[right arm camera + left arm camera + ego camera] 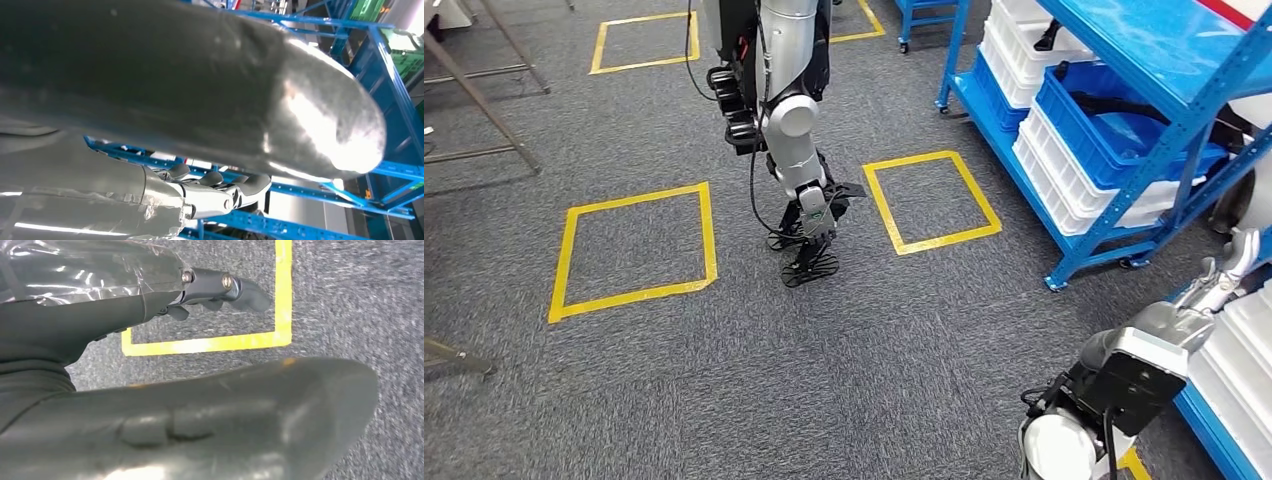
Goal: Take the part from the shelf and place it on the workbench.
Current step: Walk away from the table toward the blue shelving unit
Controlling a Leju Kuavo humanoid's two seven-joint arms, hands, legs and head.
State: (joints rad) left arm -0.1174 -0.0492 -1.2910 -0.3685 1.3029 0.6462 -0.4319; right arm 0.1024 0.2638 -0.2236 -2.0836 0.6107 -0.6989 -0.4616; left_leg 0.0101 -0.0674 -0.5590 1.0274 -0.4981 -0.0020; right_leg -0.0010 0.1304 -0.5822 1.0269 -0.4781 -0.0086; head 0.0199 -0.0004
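Hanging empty, left hand (809, 235) well apart from shelf (1144, 100) (parts in bins).

**Silver arm and leg, grey hand and black foot**

Another robot's silver leg (791, 125) has a rounded knee, a black cable alongside, and a black skeletal foot. The right robot hand (1224, 275) is pale grey, behind a black wrist block. Screws (186, 276) stud the dark fingers (235, 289).

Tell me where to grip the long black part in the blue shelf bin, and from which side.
Probably the long black part at mid-length, across its narrow width, entering from the aisle side over the blue plastic bin's rim: the blue shelf board covers it above.
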